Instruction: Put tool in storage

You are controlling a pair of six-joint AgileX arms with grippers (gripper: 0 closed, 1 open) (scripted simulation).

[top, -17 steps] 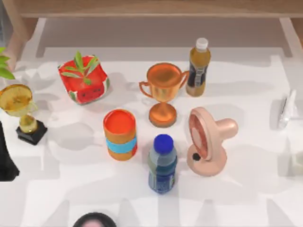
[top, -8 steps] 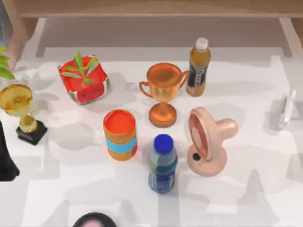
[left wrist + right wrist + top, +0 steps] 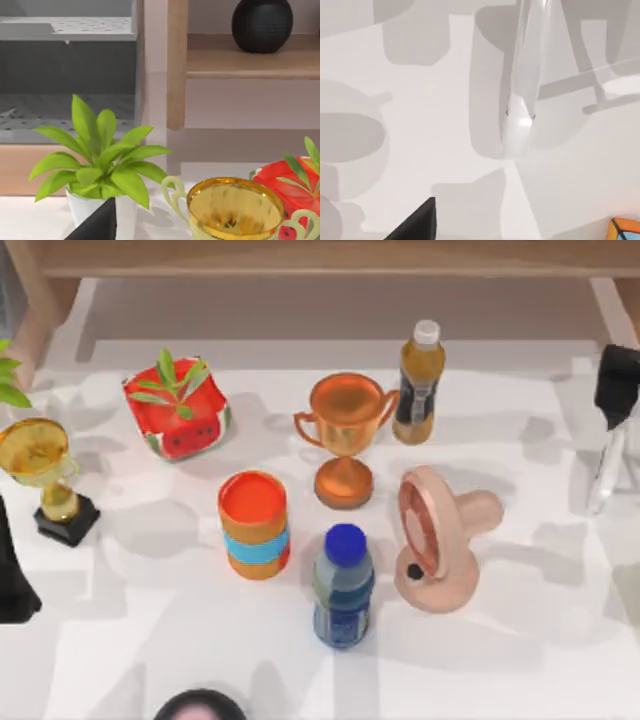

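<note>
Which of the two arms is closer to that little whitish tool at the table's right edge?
The right one. The right gripper hangs just above the tool at the table's right edge. The left arm sits parked at the far left edge, across the whole table.

My right arm reaches in at the table's far right edge, its dark gripper (image 3: 618,390) hanging above the surface. My left arm (image 3: 12,570) sits parked low at the left edge.

Two bottles (image 3: 418,382) (image 3: 343,587); two trophies (image 3: 344,438) (image 3: 44,476); one fan (image 3: 437,538); one tool (image 3: 606,470); one orange can (image 3: 254,524).
</note>
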